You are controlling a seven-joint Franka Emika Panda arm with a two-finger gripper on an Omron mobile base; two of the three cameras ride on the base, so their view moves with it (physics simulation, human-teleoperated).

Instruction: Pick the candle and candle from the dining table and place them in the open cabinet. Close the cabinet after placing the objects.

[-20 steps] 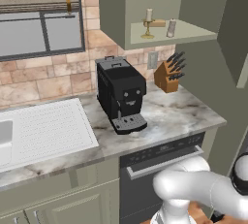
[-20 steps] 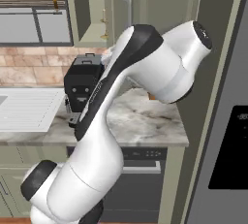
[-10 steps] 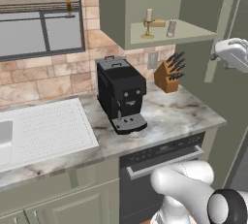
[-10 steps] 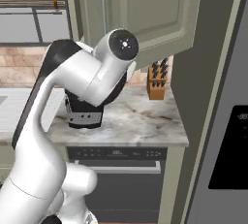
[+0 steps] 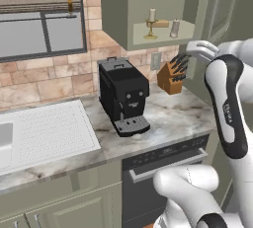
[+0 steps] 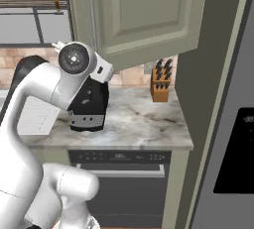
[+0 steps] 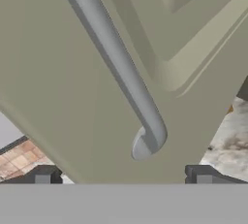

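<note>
Close against the cabinet door (image 7: 63,97), the hand (image 7: 123,175) gapes wide, empty, fingertips (image 7: 44,175) half cut off.

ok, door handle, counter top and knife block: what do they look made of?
Handle: probably brushed metal, a grey satin bar with soft highlights.
Counter top: looks like polished marble, grey-and-white veining.
Knife block: seemingly wood, matt orange-brown, dark knife grips sticking out.

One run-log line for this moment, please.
phase: closing cabinet | gripper: open, facing door handle | candle: on cabinet shelf | cabinet door: open
</note>
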